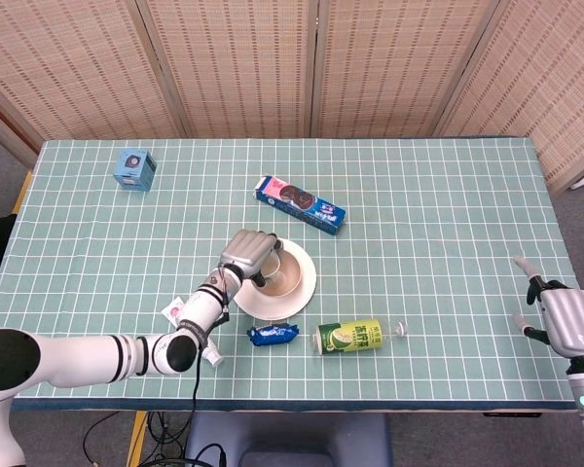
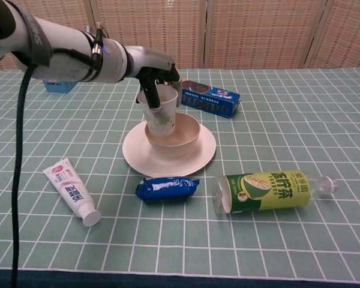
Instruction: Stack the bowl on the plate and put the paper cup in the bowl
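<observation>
Left hand: fingers wrapped round the paper cup, gripping its upper part; much of the hand is visible above the cup in the chest view.
Paper cup: tilted, base inside the bowl at its left side; whether the base touches the bowl floor cannot be told.
Bowl: sits on the plate, centre of the desk.
Right hand: at the desk's right edge, fingers spread, holding nothing; out of frame in the chest view.
Toothpaste tube: partly hidden by the left arm in the head view.
</observation>
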Available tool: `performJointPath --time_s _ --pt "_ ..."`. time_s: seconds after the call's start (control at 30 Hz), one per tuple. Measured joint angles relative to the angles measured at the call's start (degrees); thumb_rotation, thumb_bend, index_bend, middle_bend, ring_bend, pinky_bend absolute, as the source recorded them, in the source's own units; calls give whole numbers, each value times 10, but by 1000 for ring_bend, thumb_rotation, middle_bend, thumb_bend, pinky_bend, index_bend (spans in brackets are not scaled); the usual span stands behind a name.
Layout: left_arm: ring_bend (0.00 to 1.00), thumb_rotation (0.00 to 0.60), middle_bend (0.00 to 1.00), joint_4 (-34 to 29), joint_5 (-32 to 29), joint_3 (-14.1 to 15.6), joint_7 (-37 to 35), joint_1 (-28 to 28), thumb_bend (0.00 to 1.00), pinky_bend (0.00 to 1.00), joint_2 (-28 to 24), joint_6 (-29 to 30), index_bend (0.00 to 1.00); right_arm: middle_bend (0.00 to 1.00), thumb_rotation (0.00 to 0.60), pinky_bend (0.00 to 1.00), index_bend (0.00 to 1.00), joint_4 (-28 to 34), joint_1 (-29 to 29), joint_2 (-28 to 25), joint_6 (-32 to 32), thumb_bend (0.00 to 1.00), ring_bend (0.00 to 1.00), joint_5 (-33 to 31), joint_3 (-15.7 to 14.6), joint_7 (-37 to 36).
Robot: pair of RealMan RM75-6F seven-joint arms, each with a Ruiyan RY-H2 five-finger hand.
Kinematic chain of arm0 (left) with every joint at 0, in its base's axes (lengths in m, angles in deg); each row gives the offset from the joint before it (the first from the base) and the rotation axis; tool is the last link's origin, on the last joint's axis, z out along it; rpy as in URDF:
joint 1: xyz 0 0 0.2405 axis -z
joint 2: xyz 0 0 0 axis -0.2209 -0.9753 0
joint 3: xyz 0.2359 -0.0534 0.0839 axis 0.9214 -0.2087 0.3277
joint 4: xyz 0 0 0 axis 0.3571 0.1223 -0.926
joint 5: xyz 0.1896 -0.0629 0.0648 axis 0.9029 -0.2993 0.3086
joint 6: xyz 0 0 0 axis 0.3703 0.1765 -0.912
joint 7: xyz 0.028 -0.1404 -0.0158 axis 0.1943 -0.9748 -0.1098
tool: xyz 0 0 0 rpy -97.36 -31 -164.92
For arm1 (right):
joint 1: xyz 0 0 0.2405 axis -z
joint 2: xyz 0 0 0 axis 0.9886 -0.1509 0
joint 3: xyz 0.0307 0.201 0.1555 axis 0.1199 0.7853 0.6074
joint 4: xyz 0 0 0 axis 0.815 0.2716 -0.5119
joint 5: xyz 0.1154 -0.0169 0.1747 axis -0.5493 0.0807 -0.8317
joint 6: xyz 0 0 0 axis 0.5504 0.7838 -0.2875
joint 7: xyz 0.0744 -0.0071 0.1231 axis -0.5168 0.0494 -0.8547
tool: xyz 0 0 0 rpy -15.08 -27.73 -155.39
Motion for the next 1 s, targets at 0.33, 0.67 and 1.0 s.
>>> performJointPath --time_s 0.33,0.67,1.0 --pt "289 600 300 51 -34 6 10 11 243 617 43 -2 422 530 600 700 130 -2 2 0 2 203 492 -3 0 -2" --pt "250 600 299 62 -44 -5 18 19 243 589 68 6 390 530 600 700 130 -3 5 -1 0 203 492 -3 0 -6" --pt "56 600 160 68 -64 -5 39 26 243 331 80 10 265 530 600 700 130 -9 9 -1 -2 203 492 -4 1 -16"
